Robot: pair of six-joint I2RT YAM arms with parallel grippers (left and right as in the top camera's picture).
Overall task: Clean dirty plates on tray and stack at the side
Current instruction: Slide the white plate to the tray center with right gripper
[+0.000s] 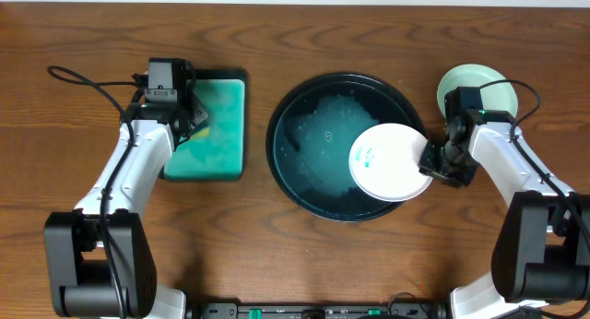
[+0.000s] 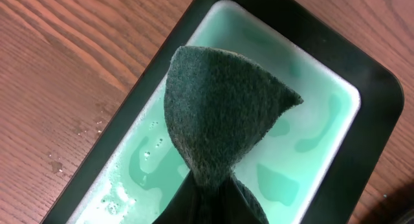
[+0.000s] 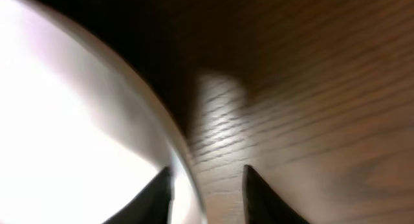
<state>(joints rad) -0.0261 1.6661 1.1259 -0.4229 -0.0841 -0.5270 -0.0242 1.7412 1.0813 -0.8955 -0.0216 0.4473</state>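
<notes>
A white plate [image 1: 387, 162] with a small teal smear lies over the right side of the round black tray [image 1: 309, 139], overlapping its rim. My right gripper [image 1: 433, 160] is at the plate's right edge. In the right wrist view its fingers [image 3: 207, 185] are apart and straddle the plate's rim [image 3: 65, 133]. A pale mint plate [image 1: 475, 84] sits on the table at the far right. My left gripper [image 1: 187, 116] is shut on a dark green sponge [image 2: 220, 114] over the teal dish [image 1: 221, 125].
The tray holds foamy teal water. The teal dish [image 2: 310, 120] has a black rim and shallow soapy liquid. Water drops lie on the wood [image 2: 55, 166] left of the dish. A black cable [image 1: 83, 79] loops behind the left arm.
</notes>
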